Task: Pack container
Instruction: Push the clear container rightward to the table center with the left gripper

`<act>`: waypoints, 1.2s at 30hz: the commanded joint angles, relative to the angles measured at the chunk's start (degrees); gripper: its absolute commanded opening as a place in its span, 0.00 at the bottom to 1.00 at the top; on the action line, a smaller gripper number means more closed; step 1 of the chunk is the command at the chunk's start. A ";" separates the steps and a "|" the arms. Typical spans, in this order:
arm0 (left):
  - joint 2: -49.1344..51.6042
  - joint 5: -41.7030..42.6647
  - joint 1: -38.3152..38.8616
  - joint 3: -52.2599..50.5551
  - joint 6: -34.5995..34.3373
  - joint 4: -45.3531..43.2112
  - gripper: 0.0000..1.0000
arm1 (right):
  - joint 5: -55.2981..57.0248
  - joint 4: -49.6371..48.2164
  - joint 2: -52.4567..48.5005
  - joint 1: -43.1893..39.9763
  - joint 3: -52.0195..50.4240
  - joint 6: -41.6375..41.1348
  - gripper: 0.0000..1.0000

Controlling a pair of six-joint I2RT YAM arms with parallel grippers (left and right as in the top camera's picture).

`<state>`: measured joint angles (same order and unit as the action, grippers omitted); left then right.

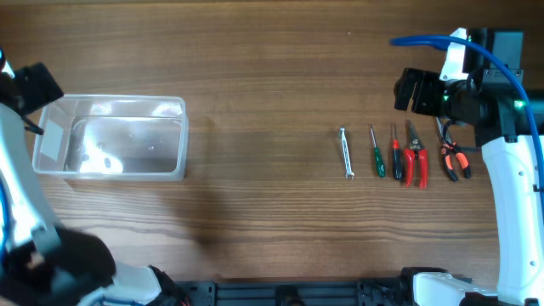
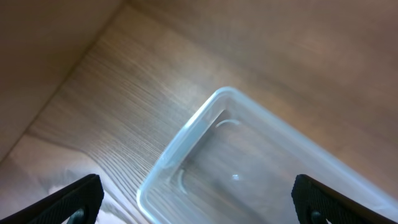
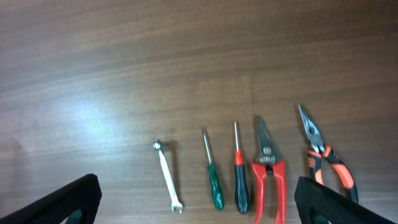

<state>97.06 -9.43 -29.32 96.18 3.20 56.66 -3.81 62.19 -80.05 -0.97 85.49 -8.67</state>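
Note:
The clear plastic container (image 1: 110,134) stands empty at the left of the table and also shows in the left wrist view (image 2: 261,168). My left gripper (image 2: 198,202) is open above its far left corner. A row of hand tools lies at the right: a silver wrench (image 1: 347,152), a green screwdriver (image 1: 376,152), a red-and-black screwdriver (image 1: 396,154), red-handled snips (image 1: 414,158) and orange-and-black pliers (image 1: 450,156). My right gripper (image 1: 415,91) is open and empty, above and behind the tools; the right wrist view shows them between its fingers (image 3: 198,200).
The wooden table's left edge and a brown wall show in the left wrist view (image 2: 56,56). The left arm's base (image 1: 59,263) sits at the front left, and the right arm (image 1: 514,204) runs down the right side.

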 commanded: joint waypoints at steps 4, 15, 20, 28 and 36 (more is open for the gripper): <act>14.36 11.52 -6.97 0.52 19.96 -2.43 0.98 | 1.11 4.33 -0.26 -0.28 1.07 1.07 1.00; 20.15 16.37 -7.02 0.42 38.84 -7.19 0.85 | 3.04 5.20 -0.26 -0.28 1.03 1.18 1.00; 23.96 17.73 -7.08 0.42 40.11 -7.87 0.79 | 3.04 5.57 -0.26 -0.28 1.03 1.22 1.00; 25.64 19.93 -7.06 0.42 38.69 -7.85 0.04 | 2.99 5.86 -0.26 -0.28 1.03 1.20 1.00; 24.06 25.68 -7.06 0.44 23.58 -5.03 0.04 | 2.97 6.10 -0.26 -0.28 1.03 1.16 1.00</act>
<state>121.93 11.94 -36.40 96.18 35.42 50.35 -2.26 68.20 -80.05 -0.97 85.56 -8.23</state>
